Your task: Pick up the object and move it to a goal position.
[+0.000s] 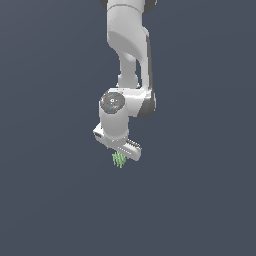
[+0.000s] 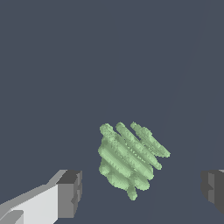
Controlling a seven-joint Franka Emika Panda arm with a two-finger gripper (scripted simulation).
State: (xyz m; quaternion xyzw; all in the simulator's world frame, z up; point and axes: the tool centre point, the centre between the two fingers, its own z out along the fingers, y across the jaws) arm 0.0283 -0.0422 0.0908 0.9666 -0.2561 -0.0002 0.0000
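The object (image 2: 129, 158) is a small light-green ribbed clump with ragged edges lying on the dark grey floor. In the wrist view it sits between my two dark fingertips, with wide gaps on both sides. My gripper (image 2: 142, 188) is open and touches nothing. In the exterior view the white arm hangs down from above, and the gripper (image 1: 122, 152) hovers right over the object (image 1: 119, 160), which peeks out below the hand. The fingertips themselves are hidden behind the hand in that view.
A plain dark grey surface (image 1: 200, 200) surrounds the arm on all sides. No other objects, containers or goal marker show in either view.
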